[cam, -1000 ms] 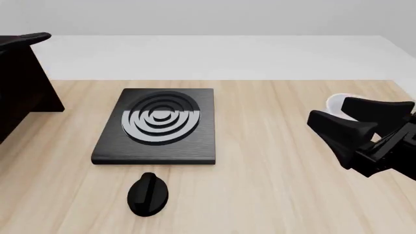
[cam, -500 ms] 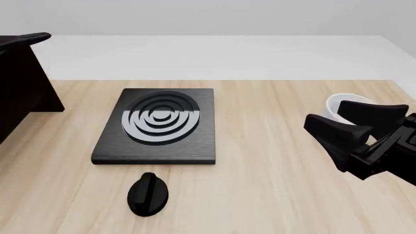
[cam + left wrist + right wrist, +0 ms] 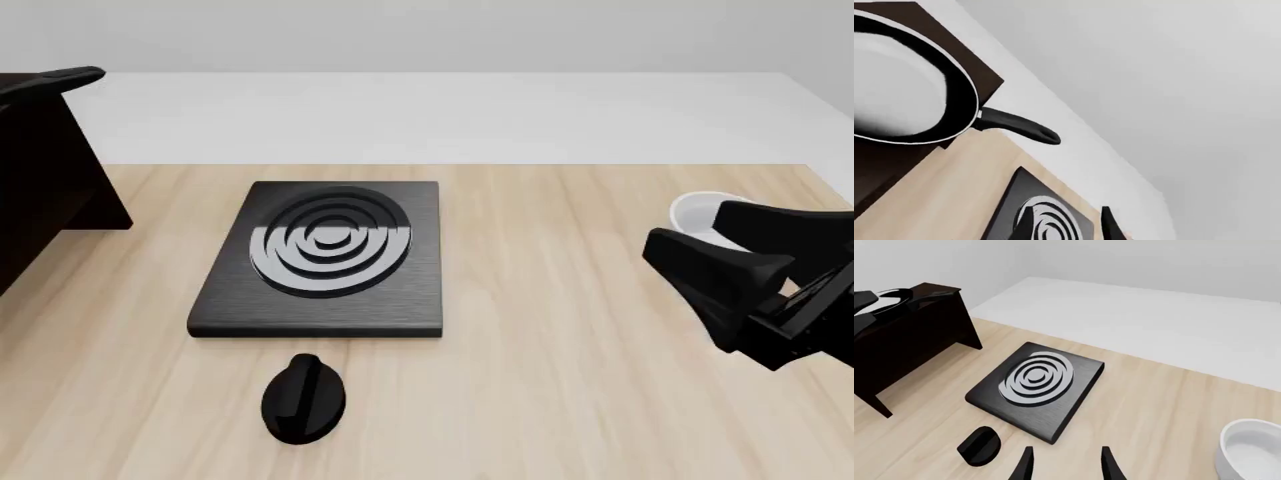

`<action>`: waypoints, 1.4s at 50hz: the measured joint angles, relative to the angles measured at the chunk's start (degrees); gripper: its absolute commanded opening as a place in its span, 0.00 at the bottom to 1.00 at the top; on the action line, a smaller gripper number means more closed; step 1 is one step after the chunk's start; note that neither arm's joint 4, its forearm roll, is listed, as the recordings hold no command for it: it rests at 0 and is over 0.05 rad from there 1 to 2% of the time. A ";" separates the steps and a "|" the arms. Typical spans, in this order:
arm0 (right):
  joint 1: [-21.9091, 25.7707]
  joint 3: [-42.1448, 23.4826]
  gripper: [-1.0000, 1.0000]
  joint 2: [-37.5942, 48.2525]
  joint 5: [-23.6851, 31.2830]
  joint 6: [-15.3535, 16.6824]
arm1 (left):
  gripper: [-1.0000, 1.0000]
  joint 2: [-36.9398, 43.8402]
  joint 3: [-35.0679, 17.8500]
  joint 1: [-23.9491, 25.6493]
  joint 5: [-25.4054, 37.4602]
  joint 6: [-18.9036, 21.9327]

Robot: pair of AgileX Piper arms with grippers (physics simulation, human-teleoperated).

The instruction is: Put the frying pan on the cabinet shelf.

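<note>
The frying pan [image 3: 901,85] rests on the dark brown cabinet shelf [image 3: 984,75], its slim black handle [image 3: 1021,126] jutting past the board's edge. My left gripper [image 3: 1064,225] is open and empty, hovering apart from the pan, with the stove plate seen beyond its fingertips. In the front view only the pan's handle end [image 3: 64,77] shows above the cabinet [image 3: 40,170] at the far left. My right gripper [image 3: 685,228] is open and empty over the table's right side, far from the pan. The right wrist view shows the pan's rim [image 3: 893,293] on the cabinet shelf [image 3: 934,290].
A black square stove plate [image 3: 327,255] with silver rings lies mid-table. A black knob [image 3: 304,398] sits in front of it. A white round pot [image 3: 697,212] stands behind my right gripper, and also shows in the right wrist view as the pot [image 3: 1251,455].
My right gripper edged left, then shifted right and a little lower. The pan handle, stove plate and knob have not moved.
</note>
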State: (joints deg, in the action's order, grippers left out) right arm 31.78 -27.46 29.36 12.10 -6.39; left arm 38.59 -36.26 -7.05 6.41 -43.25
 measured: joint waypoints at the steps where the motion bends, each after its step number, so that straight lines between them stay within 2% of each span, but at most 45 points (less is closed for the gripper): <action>1: -0.08 -0.05 1.00 -0.15 0.13 0.00 | 1.00 -0.24 -0.24 0.22 0.75 1.13; 17: -0.97 -0.47 1.00 -1.65 1.40 -0.01 | 1.00 -1.81 -1.92 2.57 7.34 16.03; 27: -1.23 -0.18 1.00 -2.06 1.46 -0.07 | 1.00 -3.98 -0.48 3.73 9.32 21.76; 44: -2.12 0.23 1.00 -3.01 1.68 -0.01 | 1.00 -11.16 3.05 4.76 12.58 26.35; 70: -3.64 0.72 1.00 -4.27 2.35 0.58 | 1.00 -27.91 6.87 6.84 25.50 26.54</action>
State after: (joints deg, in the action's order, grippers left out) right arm 28.14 -26.74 25.09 14.45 -5.81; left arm 10.68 -29.38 -0.21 31.91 -16.71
